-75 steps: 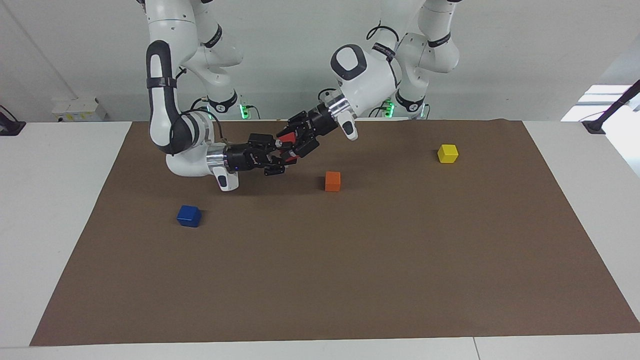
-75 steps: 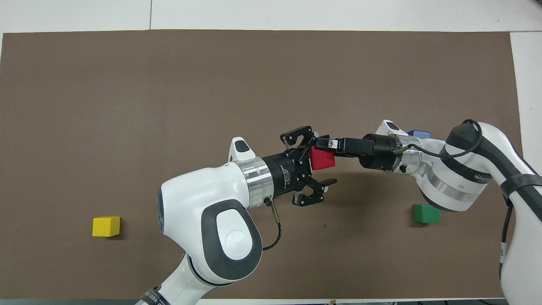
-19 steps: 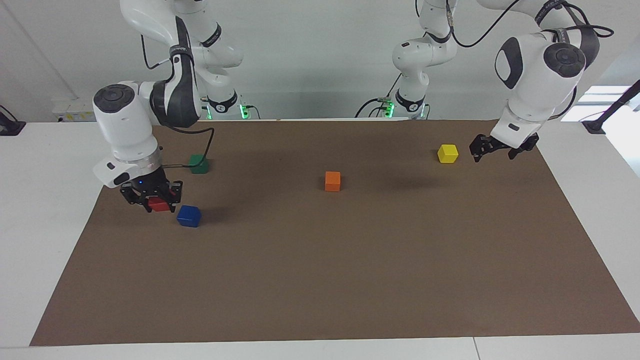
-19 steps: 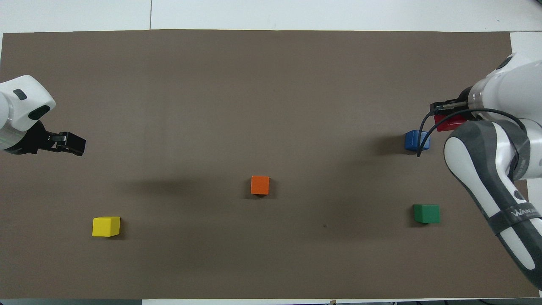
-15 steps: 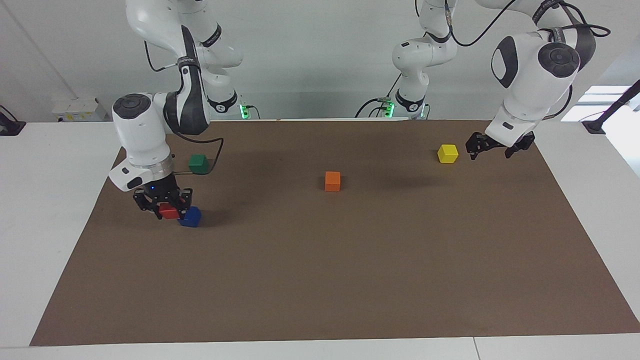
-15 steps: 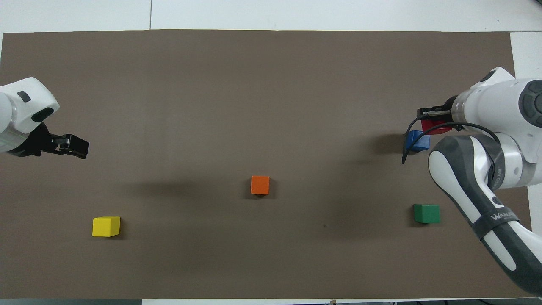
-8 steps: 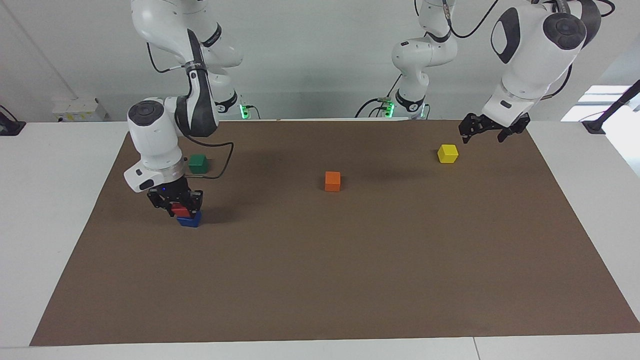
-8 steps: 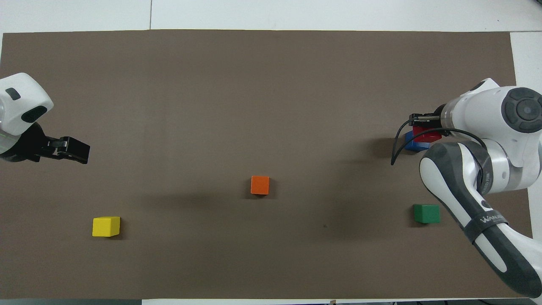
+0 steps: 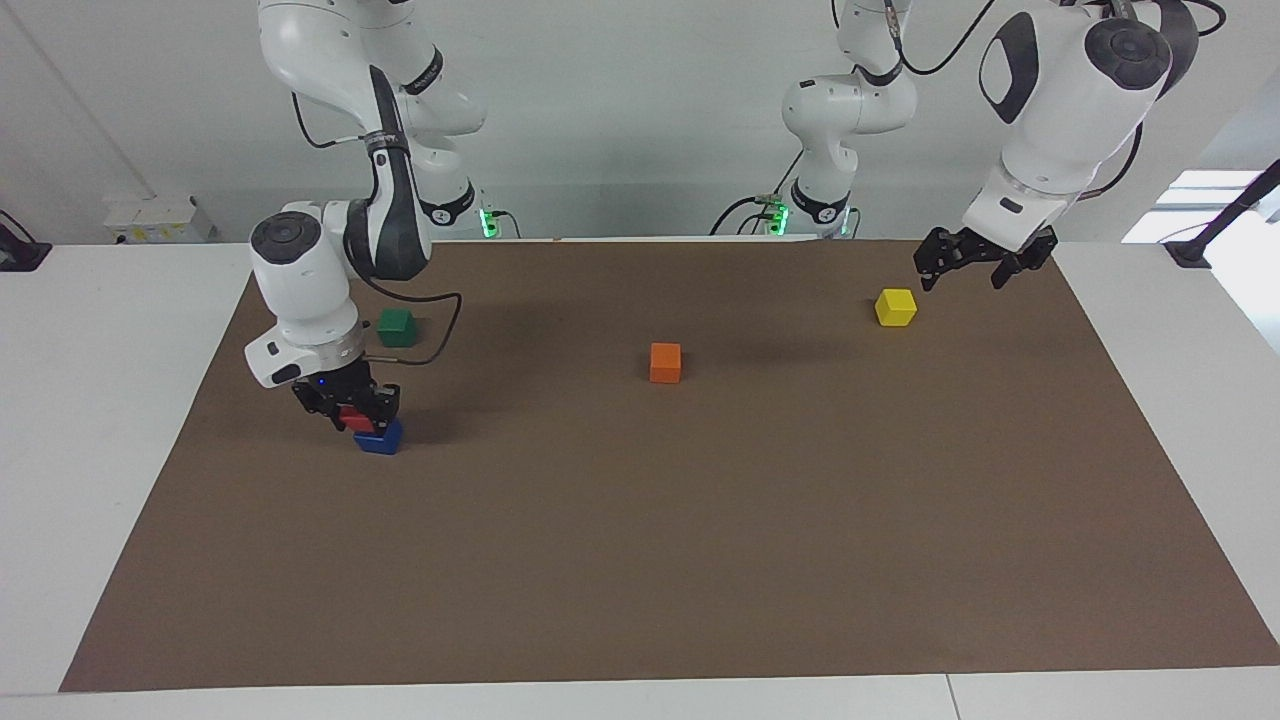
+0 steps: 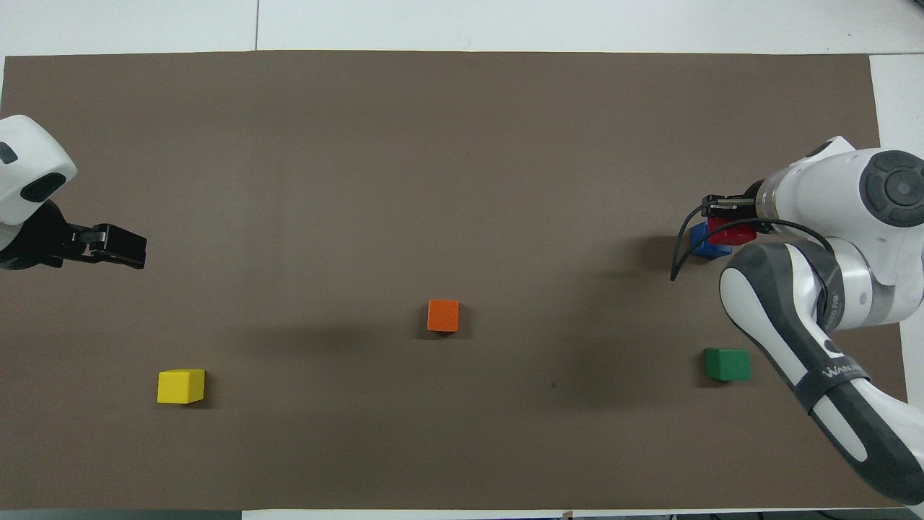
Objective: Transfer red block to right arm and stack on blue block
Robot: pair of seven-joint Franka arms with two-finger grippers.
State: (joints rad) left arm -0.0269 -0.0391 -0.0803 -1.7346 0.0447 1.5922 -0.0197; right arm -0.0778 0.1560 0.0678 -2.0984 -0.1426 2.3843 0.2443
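Observation:
My right gripper [image 9: 352,414] is shut on the red block [image 9: 354,421] and holds it low over the blue block [image 9: 381,439], which lies on the mat toward the right arm's end of the table. The red block sits a little off-centre over the blue one, shifted toward the right arm's end; whether the two touch I cannot tell. From overhead, the red block [image 10: 730,232] covers part of the blue block [image 10: 703,244] under the right gripper [image 10: 729,216]. My left gripper [image 9: 968,264] hangs open and empty over the mat beside the yellow block, and appears as the left gripper [image 10: 119,246] in the overhead view.
A green block [image 9: 397,327] lies nearer to the robots than the blue block, close to the right arm's cable. An orange block [image 9: 665,362] sits mid-table and a yellow block [image 9: 895,307] toward the left arm's end. The brown mat [image 9: 700,560] covers the table.
After the mid-air handover, the right gripper carried the red block from beside the blue block to over it. The left gripper withdrew, rose slightly and stays open.

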